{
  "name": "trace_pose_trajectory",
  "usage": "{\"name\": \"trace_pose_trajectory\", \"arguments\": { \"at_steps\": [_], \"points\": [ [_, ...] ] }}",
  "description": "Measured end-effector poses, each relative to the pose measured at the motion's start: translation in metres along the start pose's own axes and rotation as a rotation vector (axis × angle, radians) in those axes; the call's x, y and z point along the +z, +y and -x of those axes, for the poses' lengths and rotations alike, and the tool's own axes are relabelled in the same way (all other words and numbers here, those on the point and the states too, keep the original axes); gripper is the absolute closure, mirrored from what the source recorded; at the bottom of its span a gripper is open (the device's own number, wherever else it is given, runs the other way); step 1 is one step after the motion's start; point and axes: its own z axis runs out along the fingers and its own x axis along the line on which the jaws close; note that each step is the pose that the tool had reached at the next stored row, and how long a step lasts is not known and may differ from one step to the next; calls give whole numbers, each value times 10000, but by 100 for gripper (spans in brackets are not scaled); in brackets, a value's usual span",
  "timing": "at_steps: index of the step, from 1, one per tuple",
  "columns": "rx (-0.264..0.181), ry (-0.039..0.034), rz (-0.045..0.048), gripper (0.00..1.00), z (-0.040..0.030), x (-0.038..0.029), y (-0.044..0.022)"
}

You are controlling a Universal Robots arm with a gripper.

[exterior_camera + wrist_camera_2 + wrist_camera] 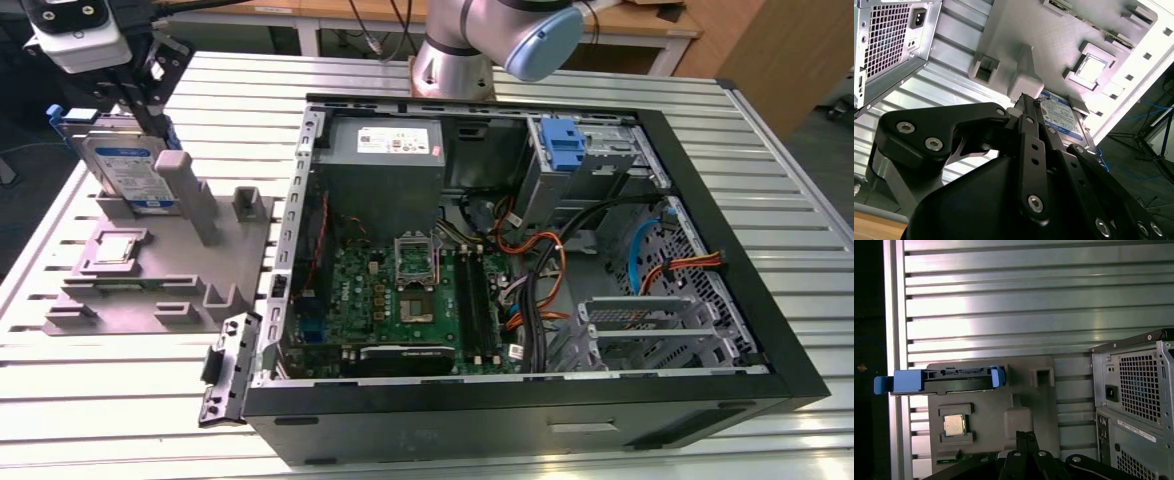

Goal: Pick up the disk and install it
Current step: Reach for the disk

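- open black computer case (534, 425), nearest, lying on its side on the slatted metal table (107, 410), with a green motherboard (400, 290) inside
- flat grey fixture plate (147, 290) just beside the case, on the exterior view's left, with a small square silver chip (118, 248) seated in it
- disk (127, 165), a silver rectangular hard drive in a blue carrier frame, stands on edge in the plate's far slot, outside the case, not installed
- black gripper (134, 105) at the disk's top edge; it is shut, not clamped on the disk
- bare blue plastic bracket (563, 145) in the case's far bay

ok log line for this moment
step: pick | tool: at top edge of disk | disk: upright in grey holder, beside open computer case | install: not yet done
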Motion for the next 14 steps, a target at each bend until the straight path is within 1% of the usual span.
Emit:
{"name": "trace_pose_trajectory", "arguments": {
  "at_steps": [3, 6, 8, 14],
  "points": [
    [-1, -1, 1, 90, -21, 2, 23],
    [-2, -1, 1, 90, -58, 5, 70],
    [-3, -1, 1, 90, -104, 7, 86],
    [-1, 0, 0, 90, -281, 12, 97]
  ]
}}
